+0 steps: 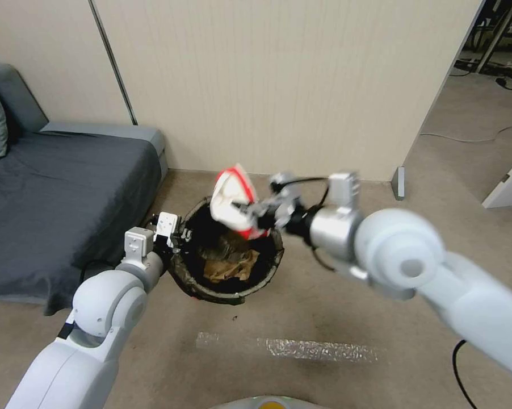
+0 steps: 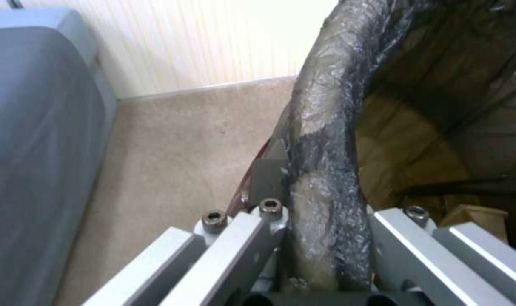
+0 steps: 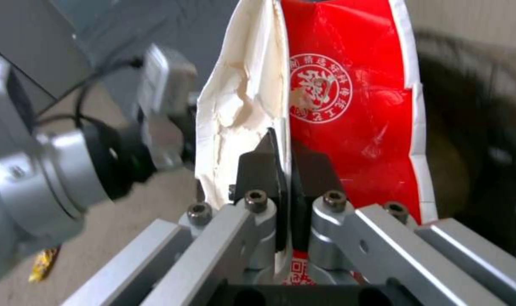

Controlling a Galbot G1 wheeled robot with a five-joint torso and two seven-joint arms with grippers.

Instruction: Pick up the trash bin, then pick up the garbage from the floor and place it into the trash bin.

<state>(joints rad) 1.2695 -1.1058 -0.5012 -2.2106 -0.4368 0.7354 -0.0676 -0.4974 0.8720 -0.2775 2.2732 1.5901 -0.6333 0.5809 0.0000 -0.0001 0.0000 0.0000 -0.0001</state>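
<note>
Pinching the red-and-white wrapper (image 3: 337, 106), right gripper (image 3: 285, 170) is clamping both fingers flat on its edge, holding it over the trash bin (image 1: 227, 284) mouth, long axis running straight out from the fingertips. Left gripper (image 2: 320, 204) is gripping the liner-covered bin rim, bin tilting toward the robot above the carpet (image 1: 335, 318).

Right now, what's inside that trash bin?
Crumpled tan paper lies in the trash bin against the dark liner. The red-and-white wrapper, held above, covers part of the inside; anything beneath the paper is hidden.

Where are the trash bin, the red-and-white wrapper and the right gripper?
trash bin (image 1: 265, 271): head view, rim.
red-and-white wrapper (image 3: 349, 106): right wrist view, red face.
right gripper (image 3: 285, 170): right wrist view, between fingertips.
</note>
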